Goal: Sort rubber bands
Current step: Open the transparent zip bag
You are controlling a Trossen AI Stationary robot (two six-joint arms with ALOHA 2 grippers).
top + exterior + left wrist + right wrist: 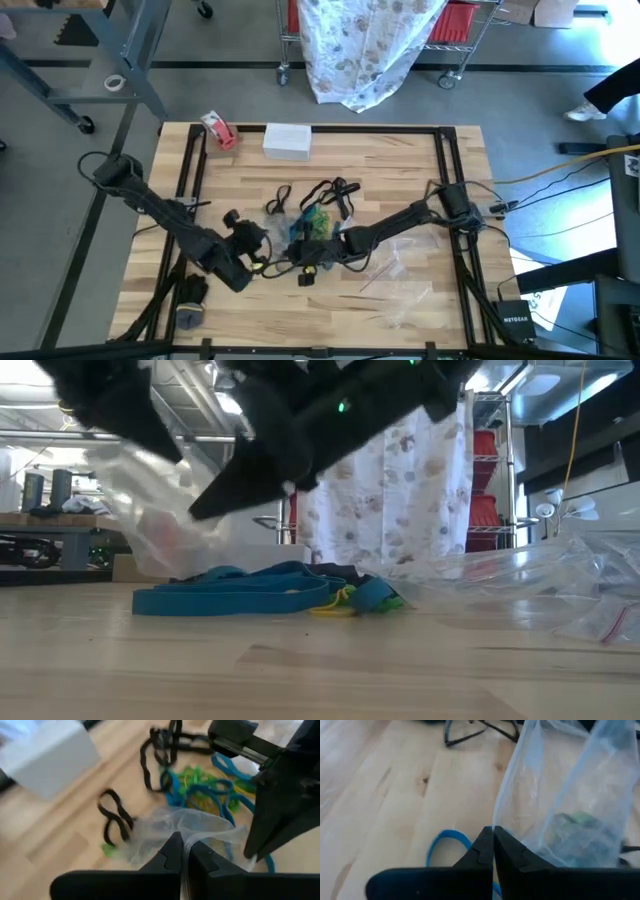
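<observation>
The rubber bands lie in a loose heap on the wooden table, with blue, green and yellow loops and black ones beside them. One black band lies apart. My left gripper and my right gripper stand close together at the heap's near side. Each is shut on a clear plastic bag, which looks like one bag spanning between them. Something green shows inside the bag. A blue band lies under my right gripper. My left gripper pinches a gathered edge of the clear bag between its two shut fingers. The film fans out ahead of the fingers over the bands, held up off the table. My right gripper pinches an edge of the clear bag between its two shut fingers. The bag rises ahead of the fingers and stays clear of the table there, with the green thing inside it.
A white box and a red-and-white tape roll stand at the table's far side. More clear bags lie at the near right and also show in the low view. Black frame rails run along the table's sides.
</observation>
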